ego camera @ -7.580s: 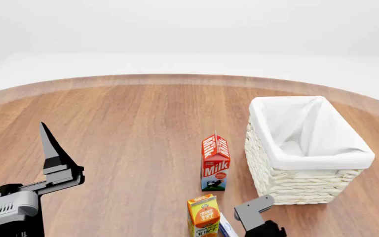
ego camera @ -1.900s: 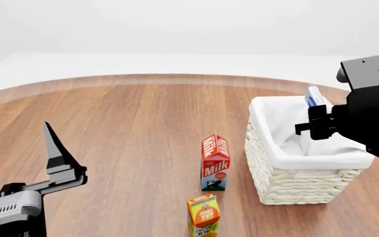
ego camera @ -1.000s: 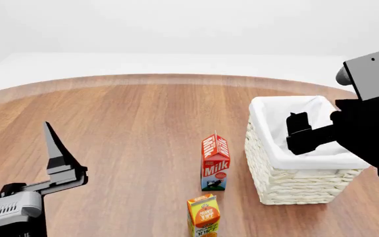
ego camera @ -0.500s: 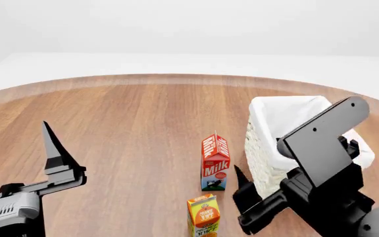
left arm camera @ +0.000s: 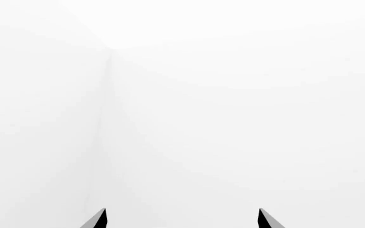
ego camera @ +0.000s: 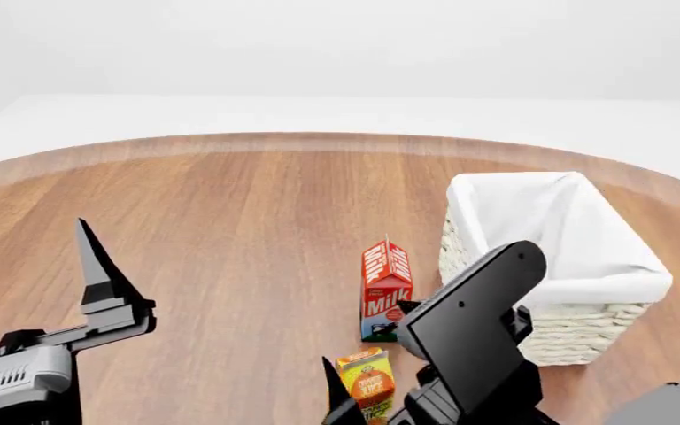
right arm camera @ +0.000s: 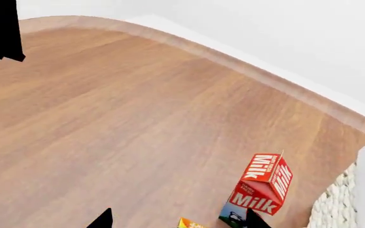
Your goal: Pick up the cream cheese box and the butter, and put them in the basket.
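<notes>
The white wicker basket (ego camera: 576, 329) with its cloth liner stands at the right of the round wooden table, and its edge (right arm camera: 360, 194) shows in the right wrist view. The cream cheese box and the butter are out of view; only white liner shows inside the basket. My right gripper (ego camera: 370, 341) (right arm camera: 177, 221) is open and empty, low over the table's front. Its fingertips straddle the orange juice carton's top and the milk carton's base. My left gripper (ego camera: 21, 270) (left arm camera: 181, 221) is open and empty at the lower left, facing a blank white wall.
A red milk carton (ego camera: 385, 282) (right arm camera: 262, 187) stands just left of the basket. An orange juice carton (ego camera: 367, 382) (right arm camera: 187, 223) stands in front of it, close to the right arm's black link (ego camera: 470, 332). Bare wood stretches across the table's left and middle.
The right arm has swung from above the basket down and to the left, to the cartons. The blue-and-white box it held over the basket earlier is gone from its fingers. The left arm stayed still.
</notes>
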{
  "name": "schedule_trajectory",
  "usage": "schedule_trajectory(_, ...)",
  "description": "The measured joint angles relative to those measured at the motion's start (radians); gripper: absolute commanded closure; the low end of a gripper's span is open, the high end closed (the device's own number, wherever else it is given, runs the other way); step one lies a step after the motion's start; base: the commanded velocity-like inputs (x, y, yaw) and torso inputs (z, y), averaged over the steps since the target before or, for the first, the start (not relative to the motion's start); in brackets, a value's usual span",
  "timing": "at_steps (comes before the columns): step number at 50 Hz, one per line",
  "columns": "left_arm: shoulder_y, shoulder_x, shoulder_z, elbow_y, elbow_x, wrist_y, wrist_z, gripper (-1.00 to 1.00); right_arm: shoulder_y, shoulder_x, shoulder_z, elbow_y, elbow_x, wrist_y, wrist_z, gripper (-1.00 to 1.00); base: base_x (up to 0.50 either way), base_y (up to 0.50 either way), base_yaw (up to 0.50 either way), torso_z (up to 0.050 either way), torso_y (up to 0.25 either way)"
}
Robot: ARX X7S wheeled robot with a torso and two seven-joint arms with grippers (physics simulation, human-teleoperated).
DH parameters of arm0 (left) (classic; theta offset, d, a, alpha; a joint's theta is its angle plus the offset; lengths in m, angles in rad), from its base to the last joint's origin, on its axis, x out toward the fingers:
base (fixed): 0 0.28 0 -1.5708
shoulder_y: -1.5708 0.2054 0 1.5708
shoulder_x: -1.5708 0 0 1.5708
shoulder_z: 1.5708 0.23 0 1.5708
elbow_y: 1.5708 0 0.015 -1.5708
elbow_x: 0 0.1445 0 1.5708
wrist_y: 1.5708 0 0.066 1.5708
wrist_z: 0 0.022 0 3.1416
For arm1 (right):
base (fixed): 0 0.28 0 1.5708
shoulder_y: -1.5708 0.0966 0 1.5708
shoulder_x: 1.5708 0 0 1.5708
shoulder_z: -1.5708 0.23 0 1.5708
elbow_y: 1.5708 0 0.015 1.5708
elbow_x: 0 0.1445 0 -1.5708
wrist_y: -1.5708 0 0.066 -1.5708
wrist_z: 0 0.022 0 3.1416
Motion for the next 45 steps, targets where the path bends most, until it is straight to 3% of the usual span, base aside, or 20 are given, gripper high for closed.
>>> schedule_trajectory(19, 0.003, -0.004, 0.002, 0.007, 0.003, 0.000, -0.005, -1.00, -0.130, -0.154, -0.057, -0.016, -0.127, -0.052, 0.021, -1.00, 0.00, 0.00, 0.00, 0.000, 0.000)
schedule_trajectory(45, 0.006, -0.010, 0.002, 0.015, 0.006, 0.001, -0.013, -1.00, -0.189, -0.323, -0.162, 0.020, -0.235, -0.059, 0.071, -1.00, 0.00, 0.00, 0.00, 0.000, 0.000)
